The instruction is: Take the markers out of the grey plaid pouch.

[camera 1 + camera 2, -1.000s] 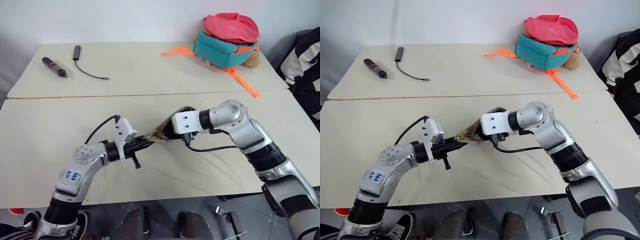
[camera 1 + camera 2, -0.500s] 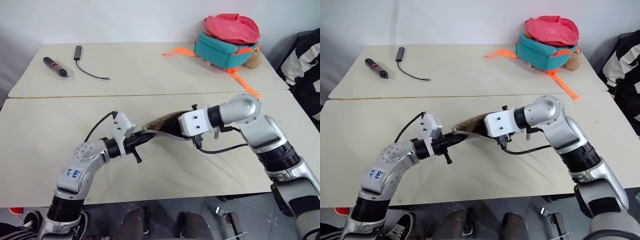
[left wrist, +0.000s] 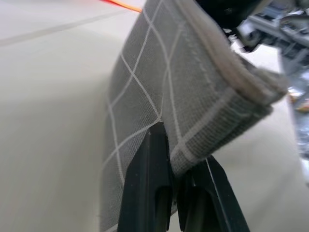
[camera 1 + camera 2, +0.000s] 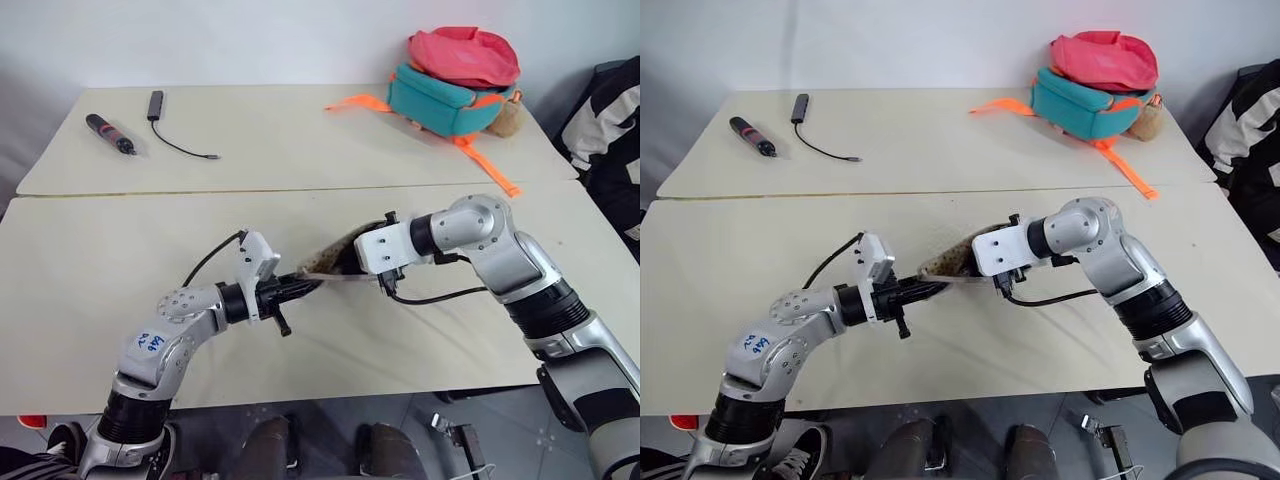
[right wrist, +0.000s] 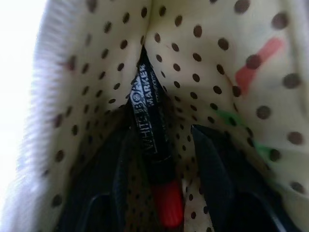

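Silver-grey jointed arms, white wrist camera blocks, looping black cables, black-fingered left claw, blue-scribbled forearm sticker

**Setting: plain classroom-like or lab test room**

Two pale cream tables butted edge to edge against a bare white wall. School-type gear about: teal-and-pink backpack with orange straps far beyond the right gripper; black-and-red pen-like tool and small dark cabled adapter far beyond the left gripper. Grey floor under the table edge.

marker inside pouch, between pincers
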Robot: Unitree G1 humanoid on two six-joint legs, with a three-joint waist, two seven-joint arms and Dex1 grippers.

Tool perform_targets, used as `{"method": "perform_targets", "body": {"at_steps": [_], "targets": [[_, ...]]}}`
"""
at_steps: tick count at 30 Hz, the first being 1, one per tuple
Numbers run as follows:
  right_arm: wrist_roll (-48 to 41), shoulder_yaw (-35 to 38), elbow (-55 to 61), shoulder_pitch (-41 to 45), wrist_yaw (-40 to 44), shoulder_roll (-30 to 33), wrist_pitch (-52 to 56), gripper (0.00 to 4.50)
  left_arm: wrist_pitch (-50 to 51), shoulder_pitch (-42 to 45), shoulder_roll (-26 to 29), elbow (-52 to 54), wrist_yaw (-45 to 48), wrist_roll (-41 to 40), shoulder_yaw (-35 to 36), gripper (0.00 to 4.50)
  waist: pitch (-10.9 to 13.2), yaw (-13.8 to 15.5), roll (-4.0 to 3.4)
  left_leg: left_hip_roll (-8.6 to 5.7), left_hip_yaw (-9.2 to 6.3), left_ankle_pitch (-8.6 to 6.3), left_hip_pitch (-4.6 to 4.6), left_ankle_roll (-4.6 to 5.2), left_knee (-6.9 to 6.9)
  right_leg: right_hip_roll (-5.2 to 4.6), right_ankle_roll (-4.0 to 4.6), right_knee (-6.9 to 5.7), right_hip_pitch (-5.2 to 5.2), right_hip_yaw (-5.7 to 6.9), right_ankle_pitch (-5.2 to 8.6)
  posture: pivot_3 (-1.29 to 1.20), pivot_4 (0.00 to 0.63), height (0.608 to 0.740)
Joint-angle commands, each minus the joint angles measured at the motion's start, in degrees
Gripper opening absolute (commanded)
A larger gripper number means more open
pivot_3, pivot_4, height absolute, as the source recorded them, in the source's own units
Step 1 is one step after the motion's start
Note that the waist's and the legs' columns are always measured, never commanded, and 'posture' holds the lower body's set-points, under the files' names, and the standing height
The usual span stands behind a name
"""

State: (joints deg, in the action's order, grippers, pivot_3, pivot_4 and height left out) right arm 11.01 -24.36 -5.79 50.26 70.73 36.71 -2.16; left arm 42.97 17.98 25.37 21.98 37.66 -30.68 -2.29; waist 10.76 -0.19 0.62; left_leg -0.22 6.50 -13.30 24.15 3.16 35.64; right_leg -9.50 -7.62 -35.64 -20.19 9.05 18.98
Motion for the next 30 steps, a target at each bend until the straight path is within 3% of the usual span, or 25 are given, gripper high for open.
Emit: {"method": "perform_targets", "body": {"at_steps": [1,5,11,16,23,30], "targets": [[-1.5,0.4,1.0,1.5,3.4,0.5,1.1,2.06,4.4,2.6,-0.9,4.3,-0.6,-6.5,2.5,0.0,0.0,0.0,0.0,0.0,0.0,0.0,0.0,0.0,0.01,0.0,0.0,0.0,0.0,0.0,0.0,0.0,0.15,0.74],[-5.1,2.0,4.4,2.9,10.1,3.3,6.9,2.06,14.6,5.3,-2.7,3.5,-2.2,-16.4,5.4,0.0,0.0,0.1,0.0,-0.01,-0.1,0.0,0.02,0.01,0.11,-0.01,0.0,0.01,0.09,-0.02,0.0,0.0,0.15,0.74],[-7.1,0.5,8.2,4.0,15.6,5.6,10.9,2.06,21.1,7.1,-1.6,0.3,-1.3,-21.2,5.2,0.0,0.0,0.1,-0.01,0.0,-0.48,-0.06,-0.02,-0.03,0.27,0.02,0.0,0.2,0.47,0.01,0.0,0.0,0.15,0.74],[-2.8,-2.9,7.0,1.5,14.7,5.9,11.2,2.06,15.2,5.7,1.0,-1.3,0.2,-14.5,1.4,0.0,0.0,0.2,-0.01,-0.01,-0.47,-0.06,-0.01,-0.04,0.27,0.04,0.0,0.2,0.47,0.02,0.0,0.0,0.15,0.74],[0.8,-5.9,3.2,0.3,11.9,3.1,9.1,2.06,5.6,3.9,1.0,-3.7,-2.2,-6.7,2.1,0.0,0.0,0.1,-0.01,-0.01,-0.48,-0.09,-0.01,-0.09,0.28,0.05,0.0,0.24,0.48,0.02,0.0,0.0,0.15,0.74],[3.3,-6.8,0.6,-0.1,10.6,0.6,6.8,2.06,2.0,1.5,1.4,-2.3,-1.7,-3.6,1.4,0.0,0.0,0.0,-0.01,0.0,-0.48,-0.11,-0.02,-0.12,0.27,0.05,0.01,0.26,0.49,0.02,0.0,0.0,0.15,0.74]]}}
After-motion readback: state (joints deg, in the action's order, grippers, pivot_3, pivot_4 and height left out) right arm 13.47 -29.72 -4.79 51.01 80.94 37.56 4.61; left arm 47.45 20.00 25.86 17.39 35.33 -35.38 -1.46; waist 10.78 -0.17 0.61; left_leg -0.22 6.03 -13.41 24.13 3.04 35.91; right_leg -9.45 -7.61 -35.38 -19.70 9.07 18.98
